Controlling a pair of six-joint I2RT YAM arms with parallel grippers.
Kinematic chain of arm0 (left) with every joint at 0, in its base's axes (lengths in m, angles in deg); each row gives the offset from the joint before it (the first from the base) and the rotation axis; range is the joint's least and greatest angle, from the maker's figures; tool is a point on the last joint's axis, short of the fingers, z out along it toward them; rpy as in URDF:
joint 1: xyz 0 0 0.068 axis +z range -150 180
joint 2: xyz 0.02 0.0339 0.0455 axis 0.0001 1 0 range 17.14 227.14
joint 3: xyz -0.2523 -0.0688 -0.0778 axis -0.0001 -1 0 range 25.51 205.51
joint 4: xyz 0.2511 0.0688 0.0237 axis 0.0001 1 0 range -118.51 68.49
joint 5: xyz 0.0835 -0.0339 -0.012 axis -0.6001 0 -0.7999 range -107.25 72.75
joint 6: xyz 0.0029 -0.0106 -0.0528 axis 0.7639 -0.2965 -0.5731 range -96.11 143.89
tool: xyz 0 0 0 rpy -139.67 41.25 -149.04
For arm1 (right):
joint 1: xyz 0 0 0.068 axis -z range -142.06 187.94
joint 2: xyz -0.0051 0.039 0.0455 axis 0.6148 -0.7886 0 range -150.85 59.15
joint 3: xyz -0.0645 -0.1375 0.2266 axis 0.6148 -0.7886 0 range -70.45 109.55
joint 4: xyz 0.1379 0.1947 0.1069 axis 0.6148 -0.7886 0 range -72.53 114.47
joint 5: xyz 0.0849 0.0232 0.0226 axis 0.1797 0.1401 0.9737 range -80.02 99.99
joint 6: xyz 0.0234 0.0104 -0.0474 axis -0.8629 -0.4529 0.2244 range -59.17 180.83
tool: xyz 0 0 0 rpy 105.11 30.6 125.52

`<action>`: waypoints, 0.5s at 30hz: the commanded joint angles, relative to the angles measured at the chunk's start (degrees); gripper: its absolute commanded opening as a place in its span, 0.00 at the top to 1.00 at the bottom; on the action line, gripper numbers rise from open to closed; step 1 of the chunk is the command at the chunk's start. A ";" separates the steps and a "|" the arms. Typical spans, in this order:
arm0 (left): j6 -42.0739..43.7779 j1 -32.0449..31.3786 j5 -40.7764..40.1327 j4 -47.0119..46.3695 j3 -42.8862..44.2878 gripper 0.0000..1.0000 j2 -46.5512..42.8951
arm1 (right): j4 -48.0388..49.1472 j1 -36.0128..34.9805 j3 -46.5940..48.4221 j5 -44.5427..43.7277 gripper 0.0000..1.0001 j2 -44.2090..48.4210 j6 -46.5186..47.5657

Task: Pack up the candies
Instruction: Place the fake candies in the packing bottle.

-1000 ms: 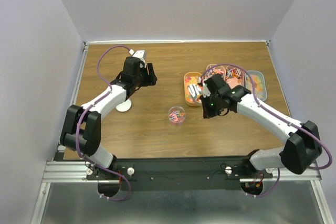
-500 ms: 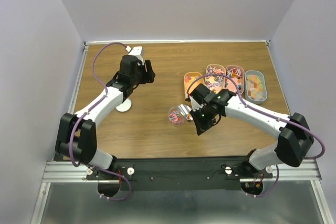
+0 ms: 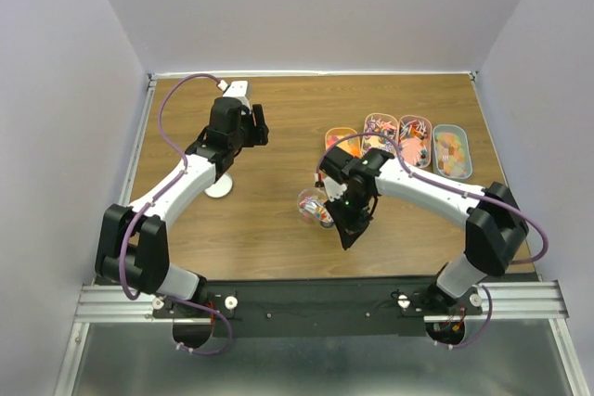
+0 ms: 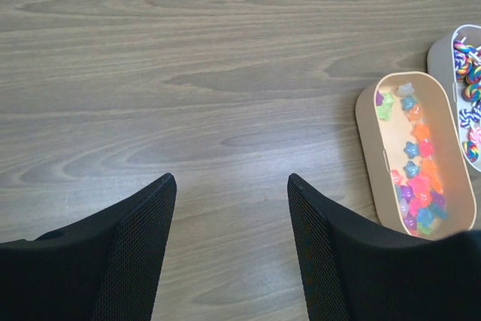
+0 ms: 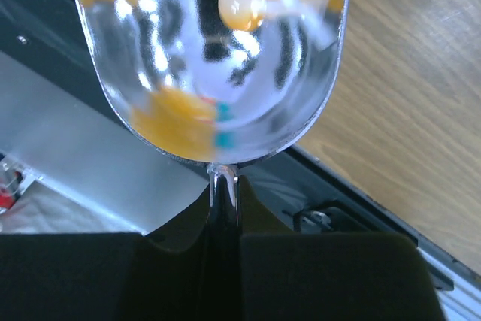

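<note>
Right wrist: right fingers (image 5: pixel 113 276) pinch scoop (image 5: pixel 218 73) holding candies (image 5: pixel 242 1); left fingers (image 4: pixel 113 253) spread.

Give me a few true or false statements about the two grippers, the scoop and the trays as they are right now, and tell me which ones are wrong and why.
1. The right gripper is shut on the handle of the clear plastic scoop. True.
2. The left gripper holds a tray. False: it is open and holds nothing, with the bare wood of the table below it.
3. The scoop is empty. False: candies lie in its bowl.
4. Four oblong trays lie side by side on the far right part of the table. True.
</note>
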 commanded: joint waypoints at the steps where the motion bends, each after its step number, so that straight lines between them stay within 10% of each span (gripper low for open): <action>1: 1.11 -0.23 -2.77 0.68 -0.08 0.31 -2.08 | -8.84 -0.38 4.81 2.95 0.99 -3.15 0.00; 15: 1.20 -0.14 -2.77 0.95 0.54 0.31 -2.08 | -17.02 -0.20 12.20 5.05 0.99 -7.46 -1.93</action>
